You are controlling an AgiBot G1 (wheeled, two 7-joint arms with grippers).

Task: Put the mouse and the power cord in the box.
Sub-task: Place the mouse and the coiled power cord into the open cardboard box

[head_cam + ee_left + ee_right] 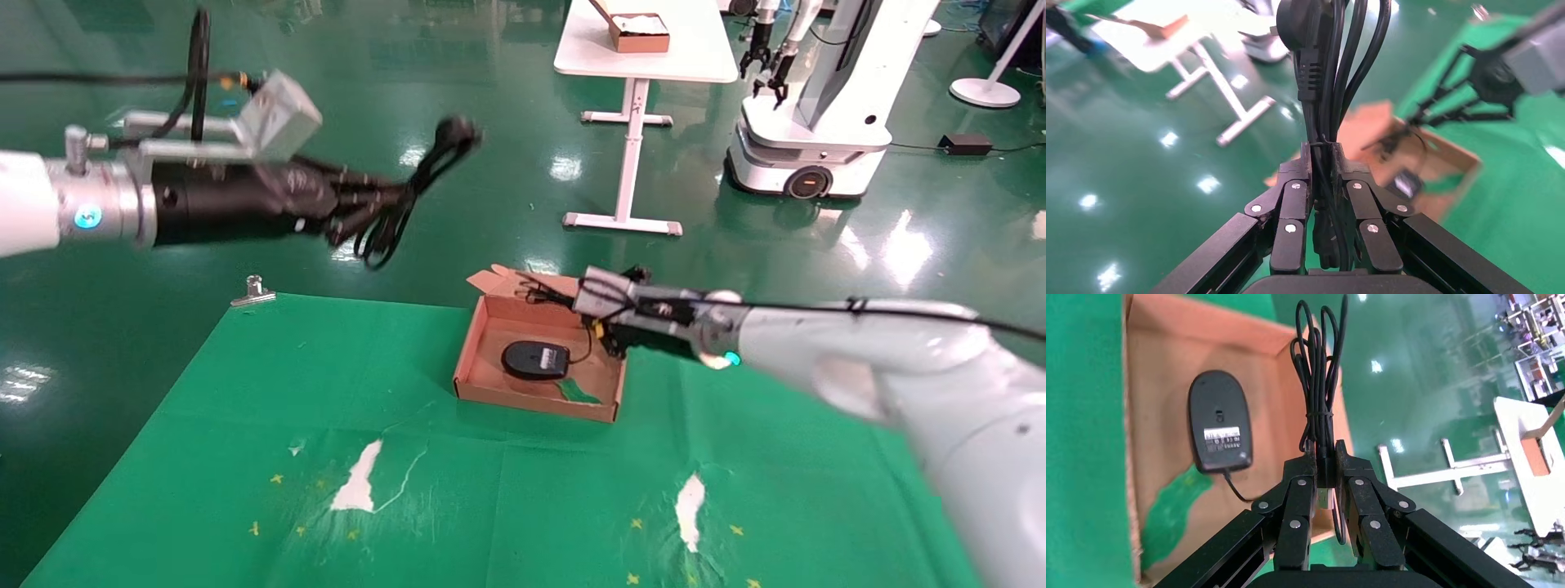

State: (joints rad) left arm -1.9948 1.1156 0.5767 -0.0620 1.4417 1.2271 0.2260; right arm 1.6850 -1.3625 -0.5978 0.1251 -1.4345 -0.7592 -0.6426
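Note:
My left gripper [382,200] is raised high at the left, well above the floor and to the left of the box, and is shut on the bundled black power cord [1333,73]. Its plug [458,131] sticks out past the fingertips [1306,160]. The open brown box [523,396] sits on the green cloth, with the black mouse [535,359] lying label-up inside it. My right gripper [1324,450] hovers over the box's far right corner, shut on the mouse's tied thin cable bundle [1318,367]. A strand of cable runs down from it to the mouse [1219,421].
A metal clamp [253,290] holds the cloth's far left corner. The cloth has torn white patches [359,482] near me. Beyond the cloth, on the green floor, stand a white table [645,57] carrying a small brown box [641,33] and another robot [817,106].

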